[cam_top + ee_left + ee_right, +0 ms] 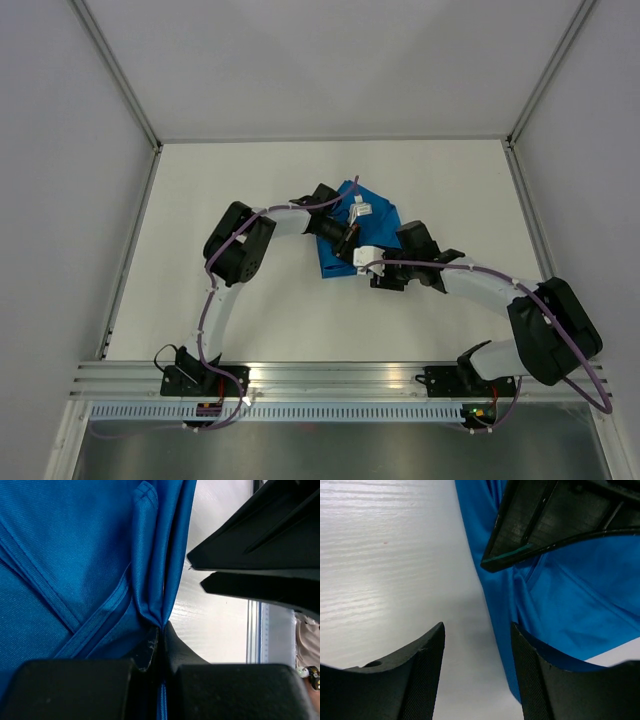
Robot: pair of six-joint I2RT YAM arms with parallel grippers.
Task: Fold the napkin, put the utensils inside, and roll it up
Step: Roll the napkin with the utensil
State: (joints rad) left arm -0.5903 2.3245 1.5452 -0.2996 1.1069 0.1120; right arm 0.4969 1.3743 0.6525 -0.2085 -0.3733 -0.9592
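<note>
Left end effector (pixel 161 639): clenched on a pinched fold of the napkin (pixel 75 560), with the cloth gathered between its 2 fingers.
Right end effector (pixel 477 677): released, jaws spread. 1 finger is held over the bare surface (pixel 380 555) and the other at the napkin's edge. Nothing is gripped.
Just ahead of the left end effector: hemmed layers are overlapped, and a raised crease runs away from the pinch.
Just ahead of the right end effector: the left end effector is seen close by, above the cloth's edge.
Farther out: the rest of the napkin is bunched unevenly on the surface, not laid flat.
Knife: not seen in any of the 3 views. Whether it is hidden cannot be told.
Stage: the fold is judged unfinished; nothing has been placed or rolled.
Risk 1: the thin pinch could be lost if the cloth is pulled taut, and the fold would collapse.
Risk 2: the 2 end effectors could be knocked together, given how close they are.
Risk 3: a crooked fold could be set if the bunched layers are dragged rather than lifted.
</note>
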